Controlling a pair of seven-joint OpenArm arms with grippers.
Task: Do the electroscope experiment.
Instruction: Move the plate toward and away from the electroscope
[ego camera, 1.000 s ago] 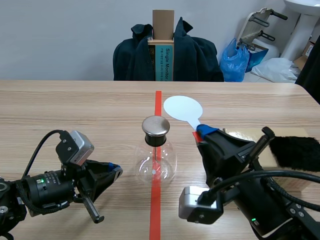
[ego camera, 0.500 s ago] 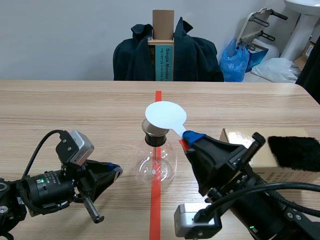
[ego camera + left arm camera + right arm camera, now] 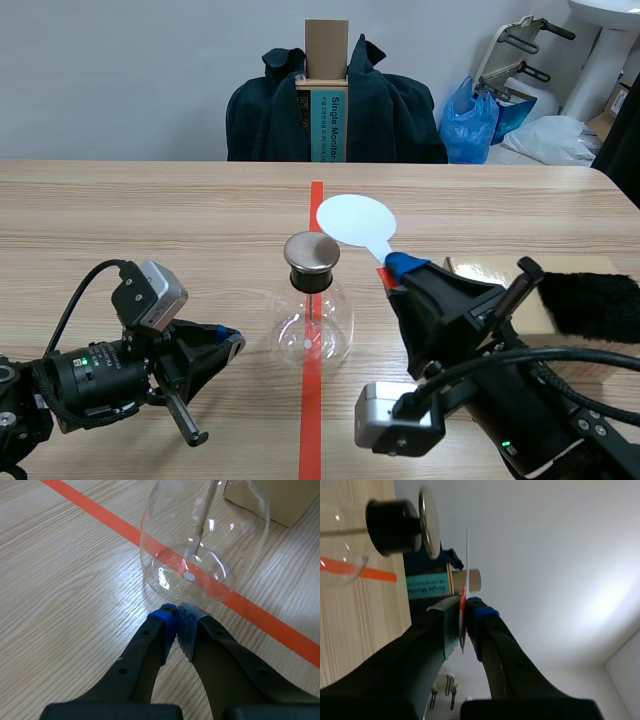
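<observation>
The electroscope, a round glass flask [image 3: 312, 328] with a black stopper and a metal disc cap [image 3: 312, 251], stands on the red tape line at mid-table. My right gripper [image 3: 393, 268] is shut on the red handle of a white round paddle [image 3: 354, 218], which hangs just behind and right of the cap, apart from it. In the right wrist view the paddle [image 3: 467, 555] shows edge-on beside the cap [image 3: 429, 522]. My left gripper [image 3: 176, 616] lies shut on nothing on the table, its tips right at the flask's [image 3: 165, 555] base. A thin rod with foil [image 3: 198, 547] hangs inside.
A cardboard box [image 3: 495, 273] with a black fur piece [image 3: 592, 303] on it sits at the right, behind my right arm. A chair draped with a dark jacket [image 3: 390, 115] stands past the far table edge, and a blue bag [image 3: 470, 118] lies beyond.
My right gripper swung the paddle left over the metal cap half a second ago, then drew it back to the right and away. The left arm has not moved.
</observation>
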